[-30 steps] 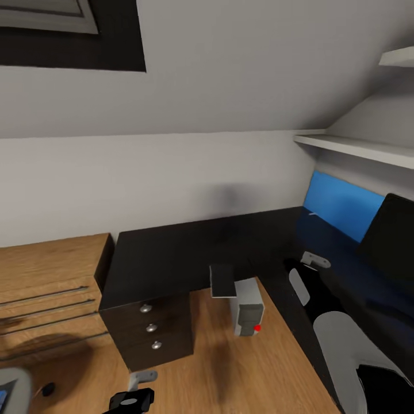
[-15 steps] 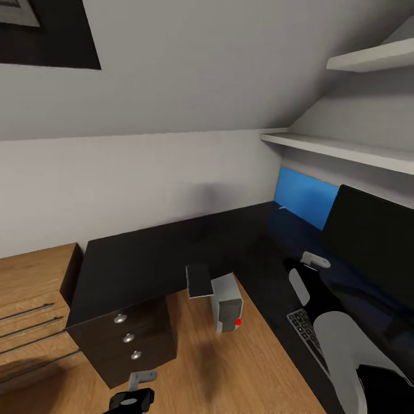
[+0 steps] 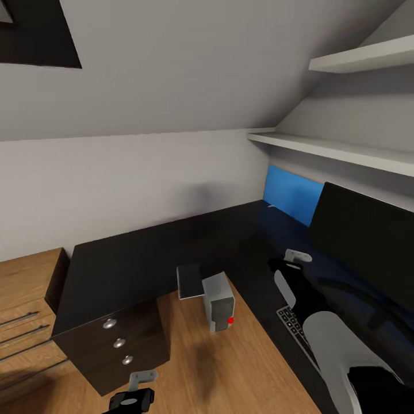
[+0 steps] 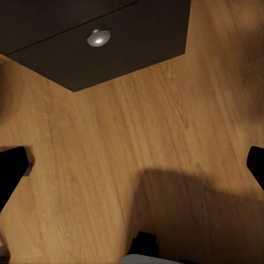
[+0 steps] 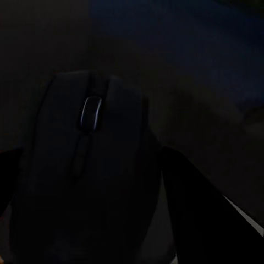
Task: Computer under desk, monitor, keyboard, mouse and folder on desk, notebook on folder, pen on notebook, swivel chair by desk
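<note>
Well, across the middle of the head view runs the L-shaped black desk (image 3: 155, 259), its surface bare on the left stretch, with three round-knobbed drawers (image 3: 118, 343) at lower left. On the wooden floor (image 3: 230, 368) in the crook of the desk stands the grey computer (image 3: 218, 303), its red light facing lower right, just beside the surface edge rather than under it. At the right of the frame the black monitor (image 3: 362, 241) stands on the desk before the blue panel (image 3: 290, 198), and the keyboard (image 3: 293, 328) shows partly at lower right, on the surface, with the right arm (image 3: 328, 339) reaching over it. Two white shelves (image 3: 345, 150) hang on the wall at upper right. The right gripper (image 3: 293, 257) sits near the monitor's lower left corner; in the right wrist view the mouse (image 5: 88, 165) lies between its dark fingers (image 5: 190, 214), close against them, though the gloom hides whether they clamp it. The left gripper (image 3: 133, 397) hangs at the bottom edge of the head view, and the left wrist view has its fingers (image 4: 11, 170) well apart over the floor, a drawer knob (image 4: 98, 37) at upper left.
</note>
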`<state>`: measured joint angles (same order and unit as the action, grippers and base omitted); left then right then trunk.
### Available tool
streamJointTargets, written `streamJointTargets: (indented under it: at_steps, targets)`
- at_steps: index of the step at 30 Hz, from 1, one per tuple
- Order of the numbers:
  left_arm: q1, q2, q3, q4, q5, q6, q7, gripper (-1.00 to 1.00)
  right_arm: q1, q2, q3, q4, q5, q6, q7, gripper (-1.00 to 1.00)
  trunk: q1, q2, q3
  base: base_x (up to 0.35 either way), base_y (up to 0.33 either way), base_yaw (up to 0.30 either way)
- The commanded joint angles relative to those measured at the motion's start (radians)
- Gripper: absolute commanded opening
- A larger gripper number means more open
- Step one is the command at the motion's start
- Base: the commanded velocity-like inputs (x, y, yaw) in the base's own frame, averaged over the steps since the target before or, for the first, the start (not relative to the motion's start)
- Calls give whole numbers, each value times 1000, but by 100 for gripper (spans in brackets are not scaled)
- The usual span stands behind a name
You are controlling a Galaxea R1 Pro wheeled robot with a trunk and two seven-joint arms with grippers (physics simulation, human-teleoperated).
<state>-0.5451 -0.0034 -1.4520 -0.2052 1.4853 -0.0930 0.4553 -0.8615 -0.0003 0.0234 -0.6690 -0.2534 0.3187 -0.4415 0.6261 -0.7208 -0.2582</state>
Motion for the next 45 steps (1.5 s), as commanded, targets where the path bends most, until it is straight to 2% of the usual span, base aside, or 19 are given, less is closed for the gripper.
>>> streamJointTargets:
  at_steps: [1,11,13,14,23,31,40,42,44,45]
  targets:
    - [-1,0,-8,-2,11,-5,5,100,-1,0,5,-2,-8,4,-3,-100,0,-1,-1,0,0,-2]
    - [-1,0,-8,-2,10,-8,5,100,-1,3,18,-1,-15,5,-2,-100,0,-1,-1,0,0,0]
    - [-1,0,-8,-2,11,-26,5,100,-1,3,18,-1,-15,5,-2,-100,0,-1,-1,77,48,0]
    - [-1,0,-8,-2,12,-76,5,100,-1,3,18,-1,-14,5,-3,-100,0,-1,-1,159,47,0]
    - [-1,-1,-10,-2,12,-79,5,100,-1,3,18,15,-12,-1,-4,-100,0,-1,-1,50,8,0]
    - [-1,1,-9,-2,13,-79,6,100,-1,2,17,18,-10,-1,-6,-100,0,-1,9,220,0,0]
    - [-1,0,-8,-4,10,-82,6,100,-1,0,16,17,-9,2,-8,-100,0,-1,20,30,0,0]
    - [-1,-2,-9,-7,8,-91,5,100,-1,-1,15,18,-9,2,-7,-100,0,-1,20,3,0,0]
    - [-1,-5,-9,-11,9,-131,5,100,-1,-2,13,32,-9,4,-6,-100,0,-1,20,1,0,0]
    - [-1,-6,-10,-25,9,-171,6,100,-1,-3,11,98,-11,-2,-4,-100,0,-1,20,0,0,0]
